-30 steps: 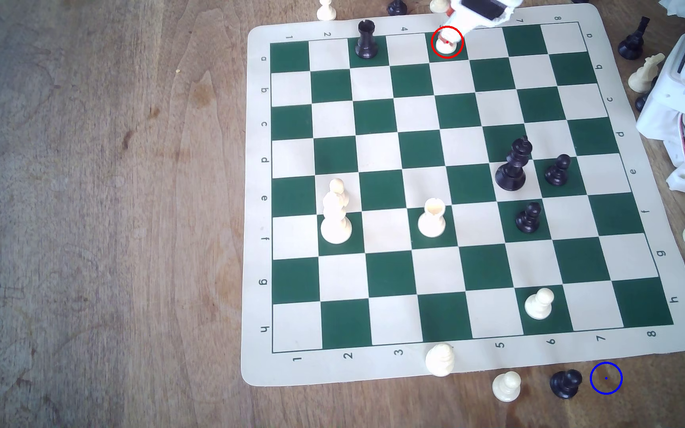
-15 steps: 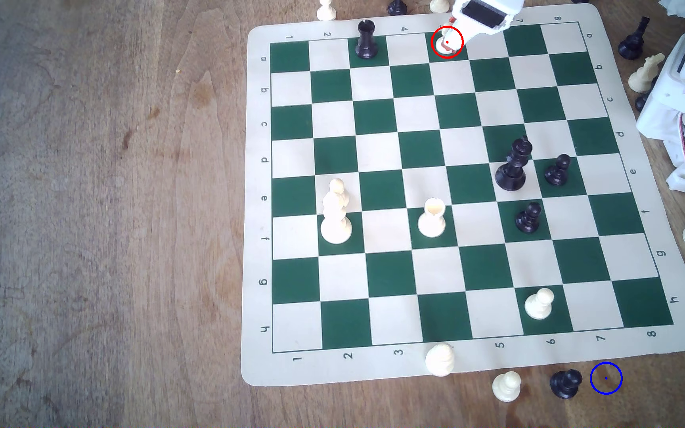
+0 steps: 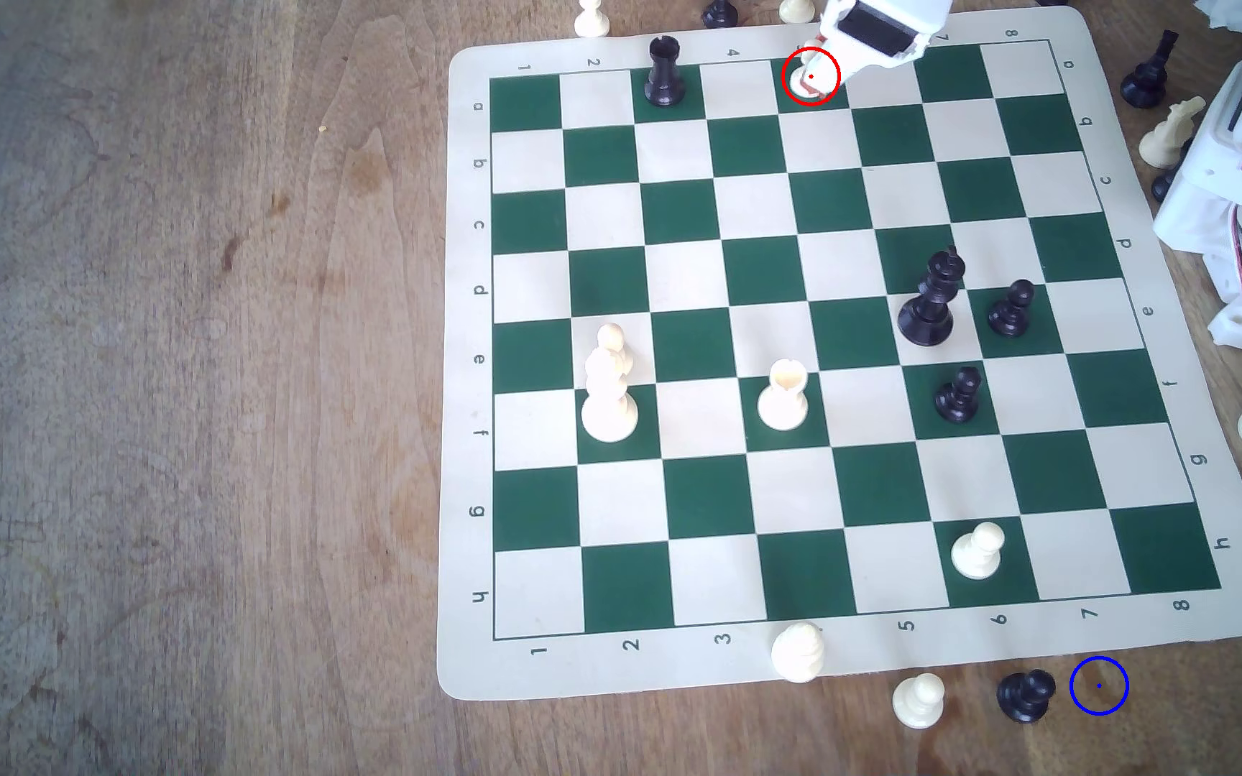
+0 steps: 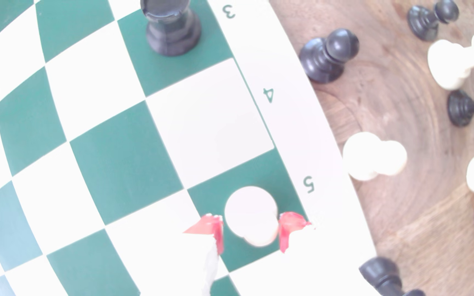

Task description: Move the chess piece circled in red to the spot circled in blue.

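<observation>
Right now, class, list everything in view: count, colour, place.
chess mat: one, green and cream, on the wooden table
red-circled pawn: one, cream, green edge square
black rook: one, same edge row
black king: one, two black pawns nearby
cream rook and tall cream piece: one each, mid-board
second cream pawn: one, row h
blue circle: one, bare wood
spare pieces: several, black and cream, around the mat
hand: one, white, red pads flanking that pawn

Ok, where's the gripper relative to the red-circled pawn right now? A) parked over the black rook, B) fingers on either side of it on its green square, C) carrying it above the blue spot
B: in the wrist view the red fingertips flank the pawn on its green square, with the gripper around it.
</observation>
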### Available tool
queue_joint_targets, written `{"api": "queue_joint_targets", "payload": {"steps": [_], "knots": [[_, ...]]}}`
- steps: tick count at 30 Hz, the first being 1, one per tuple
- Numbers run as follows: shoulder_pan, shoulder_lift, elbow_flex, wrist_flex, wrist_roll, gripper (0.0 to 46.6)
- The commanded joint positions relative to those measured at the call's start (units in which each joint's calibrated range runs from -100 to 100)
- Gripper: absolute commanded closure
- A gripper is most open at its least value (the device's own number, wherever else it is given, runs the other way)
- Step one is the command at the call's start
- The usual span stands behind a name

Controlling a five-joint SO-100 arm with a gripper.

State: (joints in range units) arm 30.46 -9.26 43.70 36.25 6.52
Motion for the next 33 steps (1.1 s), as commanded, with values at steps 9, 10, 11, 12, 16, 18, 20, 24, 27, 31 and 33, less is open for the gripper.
{"api": "queue_joint_targets", "payload": {"steps": [9,10,11,12,16,18,20,24,27,31,33], "knots": [[0.0,-0.2,-0.2,-1.7,-0.5,39.0],[-0.1,-0.2,-0.2,-1.7,-0.5,40.6],[-0.1,-0.2,-0.2,-1.7,-0.5,42.9],[-0.1,-0.2,-0.2,-1.7,-0.5,45.2],[-0.1,-0.3,0.0,-1.7,-0.5,46.4],[-0.3,-0.4,0.2,-1.7,-0.5,46.4],[-0.3,-0.5,0.2,-1.8,-0.6,46.4],[-0.6,-1.5,0.2,-1.6,-1.0,46.4],[-1.4,-4.2,0.4,-1.0,-2.1,46.4],[-2.6,-10.1,1.3,2.1,-2.2,46.4],[-2.4,-13.7,1.2,2.6,-2.2,46.4]]}}
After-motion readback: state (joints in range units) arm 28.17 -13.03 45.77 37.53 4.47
